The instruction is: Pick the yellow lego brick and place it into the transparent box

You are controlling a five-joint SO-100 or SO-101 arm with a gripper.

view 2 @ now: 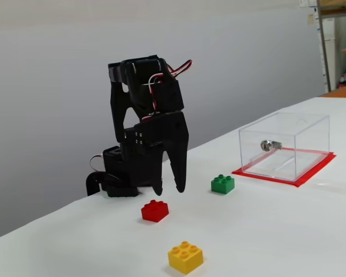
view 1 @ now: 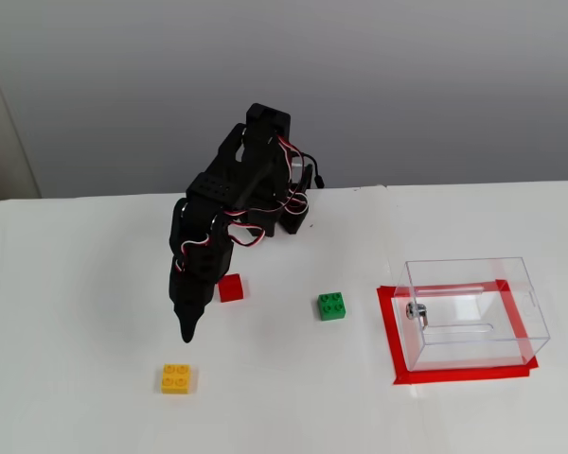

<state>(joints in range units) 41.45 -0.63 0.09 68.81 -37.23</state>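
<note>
The yellow lego brick (view 1: 176,378) (view 2: 185,257) lies alone on the white table, near the front. My gripper (view 1: 186,336) (view 2: 169,189) hangs above the table, points down, and holds nothing. In both fixed views it sits a little behind the yellow brick, beside the red brick (view 1: 231,288) (view 2: 155,210). One fixed view shows its two fingers (view 2: 180,183) spread apart, so it is open. The transparent box (view 1: 473,312) (view 2: 285,147) stands empty at the right on a red tape frame (view 1: 394,355).
A green brick (view 1: 332,306) (view 2: 223,184) sits between the red brick and the box. The arm's black base (view 1: 286,216) (view 2: 116,180) stands at the table's back edge, with a grey wall behind it.
</note>
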